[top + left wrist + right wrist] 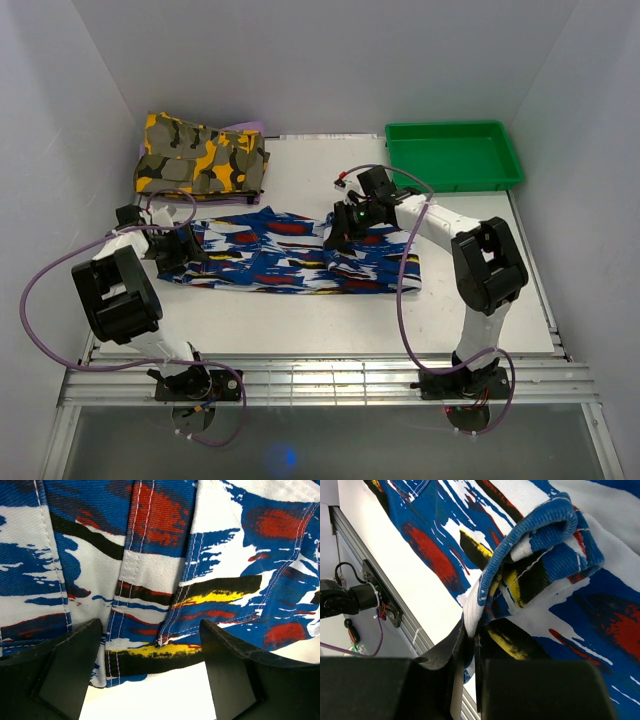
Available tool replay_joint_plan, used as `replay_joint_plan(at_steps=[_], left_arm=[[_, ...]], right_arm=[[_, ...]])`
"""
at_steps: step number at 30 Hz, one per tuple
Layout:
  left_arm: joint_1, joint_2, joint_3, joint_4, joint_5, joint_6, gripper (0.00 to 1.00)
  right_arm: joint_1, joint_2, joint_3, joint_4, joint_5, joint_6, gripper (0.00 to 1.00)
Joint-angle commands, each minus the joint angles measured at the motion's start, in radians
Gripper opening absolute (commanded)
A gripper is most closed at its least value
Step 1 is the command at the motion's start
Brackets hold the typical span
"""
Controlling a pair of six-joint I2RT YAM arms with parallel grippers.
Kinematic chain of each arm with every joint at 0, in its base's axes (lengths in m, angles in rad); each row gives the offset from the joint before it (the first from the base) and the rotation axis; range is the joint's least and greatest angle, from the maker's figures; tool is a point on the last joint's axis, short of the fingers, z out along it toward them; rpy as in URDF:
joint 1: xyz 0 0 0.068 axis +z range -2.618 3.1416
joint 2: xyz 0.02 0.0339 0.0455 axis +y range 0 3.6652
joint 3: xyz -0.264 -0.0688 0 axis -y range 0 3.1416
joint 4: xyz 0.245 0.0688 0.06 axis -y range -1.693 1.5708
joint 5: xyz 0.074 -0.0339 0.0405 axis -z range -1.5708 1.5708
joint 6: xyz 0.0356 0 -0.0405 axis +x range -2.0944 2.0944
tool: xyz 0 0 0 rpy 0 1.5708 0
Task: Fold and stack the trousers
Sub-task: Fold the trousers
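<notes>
While the trousers (300,255) are lying stretched across the table (300,325), left gripper (150,645) is hovering spread wide over their left end, right gripper (470,637) is pinching a bunched fold right of centre

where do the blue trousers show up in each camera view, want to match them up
Top external: the trousers lie spread across the middle of the table, between both arms.
Left wrist: the trousers fill the frame above the open left gripper.
Right wrist: the trousers fill most of the frame, a fold pinched in the right gripper.
Shared landmark: the bare white table beside the cloth.
</notes>
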State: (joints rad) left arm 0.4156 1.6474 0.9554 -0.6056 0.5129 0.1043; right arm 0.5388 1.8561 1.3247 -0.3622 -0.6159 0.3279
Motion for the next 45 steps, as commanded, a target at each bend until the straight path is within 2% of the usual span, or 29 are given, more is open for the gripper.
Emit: replay_joint_plan(at_steps=[1,29,31,34,35,37,38,39,42,45], left_arm=[[-0.006,0.015,-0.058,-0.080,-0.025,-0.003,0.91],[-0.006,0.040,-0.053,-0.079,-0.024,-0.017,0.91],[-0.006,0.037,-0.052,-0.077,-0.019,-0.015,0.92],[-0.006,0.011,-0.047,-0.077,0.013,0.003,0.95],[-0.006,-0.003,-0.046,-0.079,0.051,0.009,0.98],[-0.006,-0.064,-0.029,-0.082,0.107,0.026,0.98],[-0.006,-0.090,-0.018,-0.085,0.139,0.029,0.98],[-0.008,-0.116,-0.009,-0.086,0.201,0.034,0.98],[-0.037,-0.198,0.057,-0.094,0.274,0.032,0.98],[-0.159,-0.224,0.123,-0.106,0.262,0.009,0.98]], right_arm=[[0.027,0.023,0.064,0.051,-0.002,0.034,0.08],[0.113,0.178,0.168,0.081,0.031,0.074,0.08],[0.113,0.190,0.165,0.091,0.027,0.077,0.16],[0.115,0.199,0.168,0.109,0.007,0.080,0.43],[0.115,0.203,0.172,0.114,-0.010,0.082,0.57],[0.113,0.203,0.195,0.121,-0.031,0.074,0.70],[0.112,0.199,0.208,0.121,-0.060,0.053,0.74],[0.110,0.183,0.220,0.120,-0.076,0.040,0.77],[0.089,0.114,0.266,0.068,-0.131,-0.059,0.82],[0.034,-0.005,0.249,-0.041,-0.121,-0.197,0.83]])
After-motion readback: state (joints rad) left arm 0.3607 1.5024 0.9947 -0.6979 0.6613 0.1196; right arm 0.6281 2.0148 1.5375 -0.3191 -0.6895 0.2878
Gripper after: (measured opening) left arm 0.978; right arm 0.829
